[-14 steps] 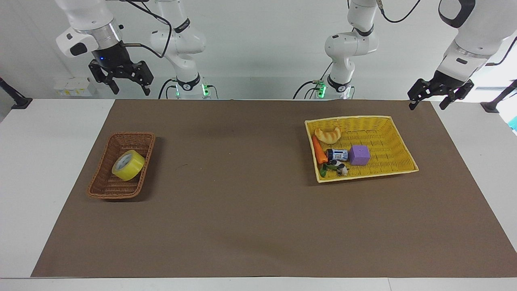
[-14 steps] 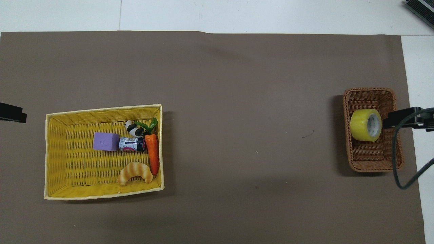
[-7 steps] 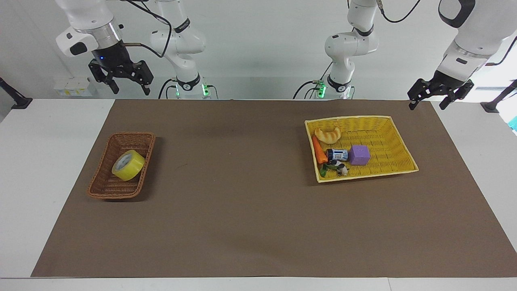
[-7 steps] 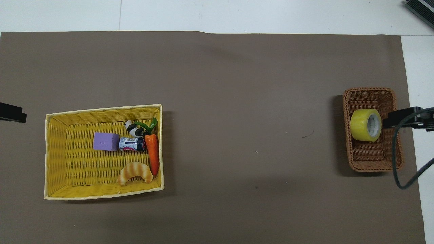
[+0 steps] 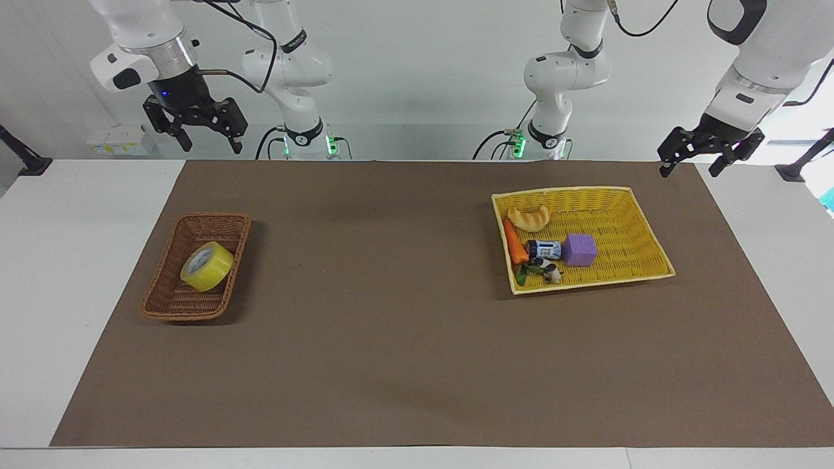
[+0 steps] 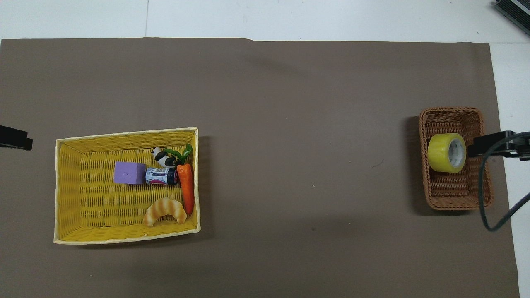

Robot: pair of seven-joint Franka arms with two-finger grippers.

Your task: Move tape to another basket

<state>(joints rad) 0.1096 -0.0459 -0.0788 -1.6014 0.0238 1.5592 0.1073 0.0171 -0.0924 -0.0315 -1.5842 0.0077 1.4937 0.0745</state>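
The yellow tape roll point(image 5: 206, 266) with a white core lies on its side in the small brown wicker basket point(image 5: 168, 306) at the right arm's end of the table. It also shows in the overhead view point(image 6: 446, 152), inside the basket point(image 6: 457, 198). My right gripper point(image 5: 210, 144) is open and empty, high in the air. In the overhead view its tip point(image 6: 492, 145) shows over the basket's outer rim. My left gripper point(image 5: 689, 170) is open and empty, raised at the left arm's end point(image 6: 14, 138), where it waits.
A large yellow woven tray point(image 5: 635, 225) lies toward the left arm's end. It holds a purple cube point(image 5: 579, 249), a croissant point(image 5: 529, 218), a carrot point(image 5: 515, 242), a small bottle point(image 5: 544, 249) and a panda toy point(image 5: 547, 270). A brown mat point(image 5: 391, 326) covers the table.
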